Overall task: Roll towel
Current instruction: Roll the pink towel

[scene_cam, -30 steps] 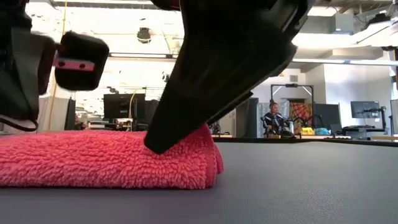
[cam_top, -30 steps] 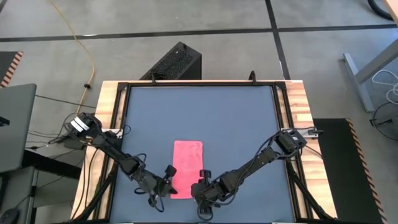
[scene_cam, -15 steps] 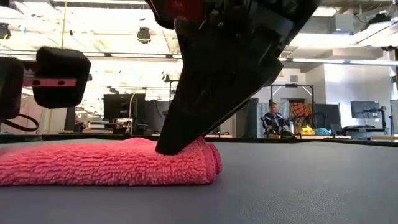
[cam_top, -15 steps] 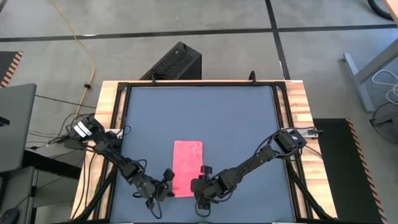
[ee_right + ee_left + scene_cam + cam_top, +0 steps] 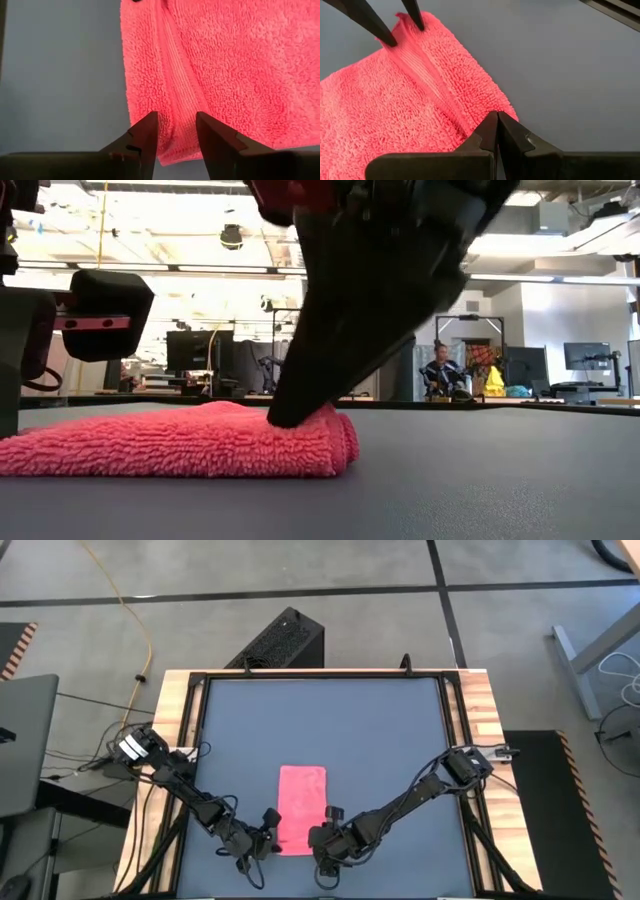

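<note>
Two dark jointed arms, loose cables; tapered black fingers (image 5: 145, 135).

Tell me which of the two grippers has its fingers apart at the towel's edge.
The right gripper: its fingers straddle the hem of the pink towel at the near end. The left gripper is shut at the other near corner.

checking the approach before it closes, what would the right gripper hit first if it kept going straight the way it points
Most likely the towel: the right gripper points at its near corner, open fingers straddling the folded hem. Straight on, it would press into that pink fabric, then the table beneath, though depth is unclear.
</note>
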Robot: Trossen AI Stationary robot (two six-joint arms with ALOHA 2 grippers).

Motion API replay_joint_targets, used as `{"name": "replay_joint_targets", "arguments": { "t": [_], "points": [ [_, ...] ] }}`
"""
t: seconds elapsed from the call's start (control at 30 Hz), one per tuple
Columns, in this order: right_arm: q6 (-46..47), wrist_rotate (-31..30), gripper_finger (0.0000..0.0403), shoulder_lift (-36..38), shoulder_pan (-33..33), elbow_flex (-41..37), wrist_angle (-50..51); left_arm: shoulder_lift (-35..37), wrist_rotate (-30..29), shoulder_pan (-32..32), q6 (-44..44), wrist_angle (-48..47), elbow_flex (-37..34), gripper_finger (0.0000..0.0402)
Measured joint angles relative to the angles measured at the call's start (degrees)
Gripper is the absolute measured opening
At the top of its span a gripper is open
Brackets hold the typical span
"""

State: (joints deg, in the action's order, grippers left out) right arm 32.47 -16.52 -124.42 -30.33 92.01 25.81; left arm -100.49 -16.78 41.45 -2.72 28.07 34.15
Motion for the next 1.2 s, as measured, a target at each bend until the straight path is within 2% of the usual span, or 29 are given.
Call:
{"name": "replay_joint_targets", "arguments": {
  "t": [0.37, 0.63, 1.07, 1.2],
  "points": [
    [-2.37, -0.08, 0.0206, 0.15, -0.43, 5.74, 1.09, 0.0, -0.02, -0.02, 0.17, -0.28, 0.0, 0.0],
    [-2.74, -0.62, 0.0208, -0.55, -3.01, 4.59, 1.87, 0.0, -0.02, -0.02, 0.37, -0.3, 0.0, 0.0],
    [-7.21, -3.21, 0.0207, -3.53, -3.34, 3.1, 3.09, 0.0, -0.04, -0.04, 0.54, -0.52, -0.03, 0.0],
    [-6.01, -3.91, 0.0207, -4.44, -3.37, 3.36, 4.51, 0.01, 2.37, -0.11, 0.39, -0.72, -0.06, 0.0014]
  ]
}}
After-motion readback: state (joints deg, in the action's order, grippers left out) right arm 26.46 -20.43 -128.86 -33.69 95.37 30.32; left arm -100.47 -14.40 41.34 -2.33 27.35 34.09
